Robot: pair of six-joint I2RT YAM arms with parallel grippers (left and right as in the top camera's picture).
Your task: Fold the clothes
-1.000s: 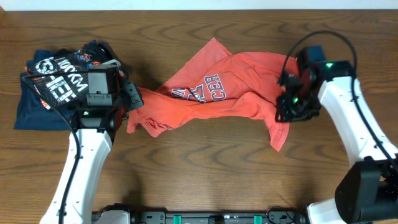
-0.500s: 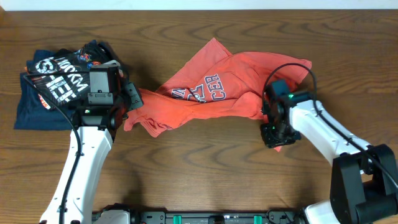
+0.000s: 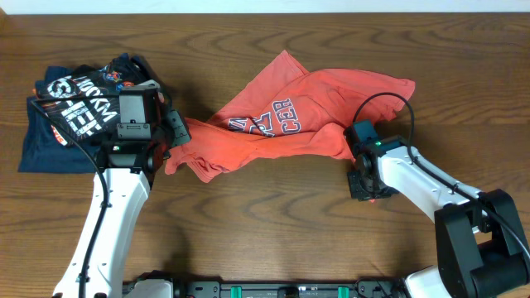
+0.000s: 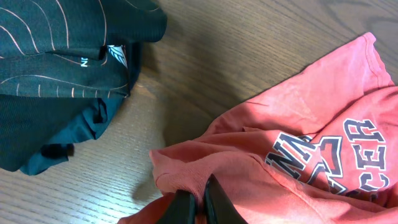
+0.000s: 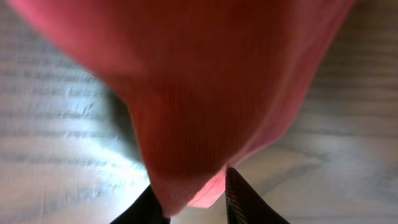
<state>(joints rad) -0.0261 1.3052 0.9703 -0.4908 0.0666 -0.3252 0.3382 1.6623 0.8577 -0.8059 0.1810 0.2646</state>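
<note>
Brown wood-grain counter (image 3: 265, 232) fills the overhead view, with a pale strip along its far edge. On it, a little right of centre, lies the shirt (image 3: 331, 99), coral red, rumpled and spread unevenly, its dark-and-white lettering (image 3: 277, 120) facing up. One corner points toward the far edge; the left end is drawn into a narrow bunch.

That bunch ends at the left gripper (image 4: 198, 204), whose fingers are pressed together with a fold of shirt pinched between them. Just left of that gripper sits a dark pile (image 3: 74, 108) of navy and black garments with white print, apart from the shirt with bare wood between them.

At the shirt's lower right corner the right gripper (image 5: 194, 198) is down at the counter. Its fingers (image 5: 239, 199) are partly closed with red fabric filling the gap between them, but it does not yet have the corner in its grip. The wrist view there is blurred.
</note>
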